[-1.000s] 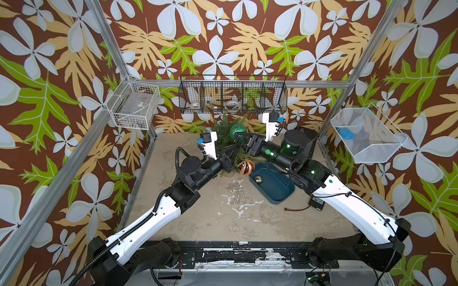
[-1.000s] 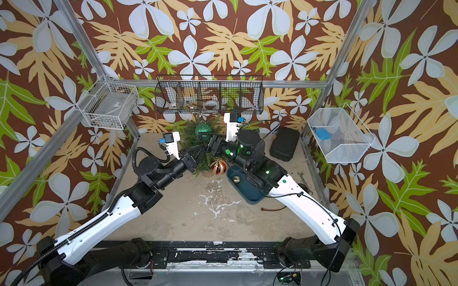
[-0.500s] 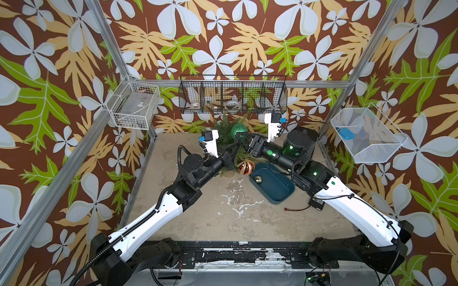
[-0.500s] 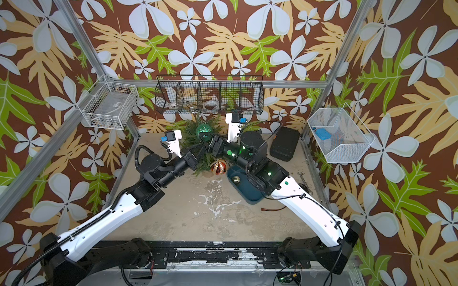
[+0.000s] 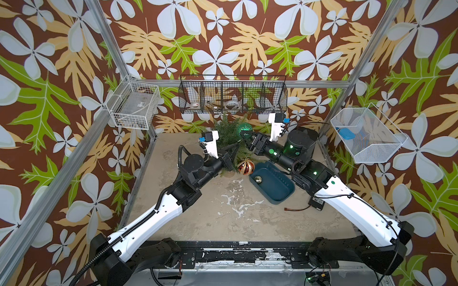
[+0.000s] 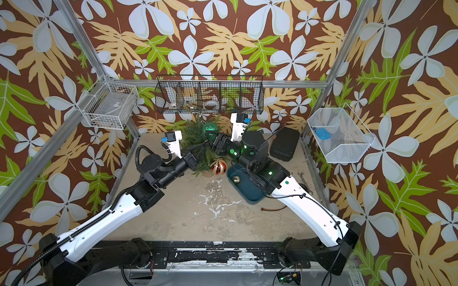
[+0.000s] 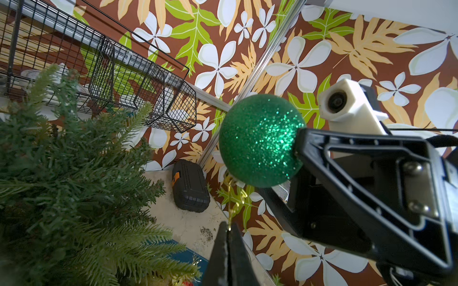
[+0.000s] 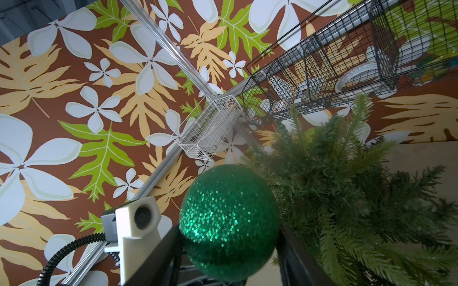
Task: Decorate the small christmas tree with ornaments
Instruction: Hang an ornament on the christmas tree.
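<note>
Clasping the glittery green ball, the right gripper hung beside the small christmas tree in both top views; below it, the gold ball lay in the teal tray. In the left wrist view, the left gripper was pinched tight on the gold loop of the green ball. In the right wrist view, branches stood just beside that ball, which was not yet hung.

- Walls on every side wear brown wallpaper with white flowers and tan and green leaves.
- Silver metal posts frame the corners.
- In both top views a black wire basket hangs at upper centre.
- A white wire basket hangs at left, a mesh basket at right.
- The beige counter is scuffed white.
</note>
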Robot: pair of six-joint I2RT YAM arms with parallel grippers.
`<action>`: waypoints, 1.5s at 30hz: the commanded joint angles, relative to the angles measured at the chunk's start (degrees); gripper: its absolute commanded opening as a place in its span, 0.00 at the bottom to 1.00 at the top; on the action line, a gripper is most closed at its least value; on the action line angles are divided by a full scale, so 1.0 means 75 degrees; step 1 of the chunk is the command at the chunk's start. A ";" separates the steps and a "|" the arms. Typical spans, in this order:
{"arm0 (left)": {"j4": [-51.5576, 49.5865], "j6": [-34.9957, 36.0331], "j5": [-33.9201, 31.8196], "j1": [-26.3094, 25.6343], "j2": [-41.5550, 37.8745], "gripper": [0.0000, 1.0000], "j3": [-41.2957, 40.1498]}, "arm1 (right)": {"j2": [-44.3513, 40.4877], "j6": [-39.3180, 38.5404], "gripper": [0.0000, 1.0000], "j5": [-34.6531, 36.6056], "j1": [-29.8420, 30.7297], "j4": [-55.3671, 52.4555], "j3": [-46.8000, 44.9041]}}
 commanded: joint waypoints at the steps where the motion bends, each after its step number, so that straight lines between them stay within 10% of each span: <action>1: -0.0102 0.0178 -0.0092 0.0032 0.0018 0.00 0.0074 | -0.0091 -0.0116 0.60 0.0244 -0.0100 0.0244 -0.0019; 45: -0.1483 0.0597 0.0085 0.0466 0.1399 0.00 0.1657 | 0.1022 -0.0063 0.60 -0.0203 -0.0753 0.0444 0.0443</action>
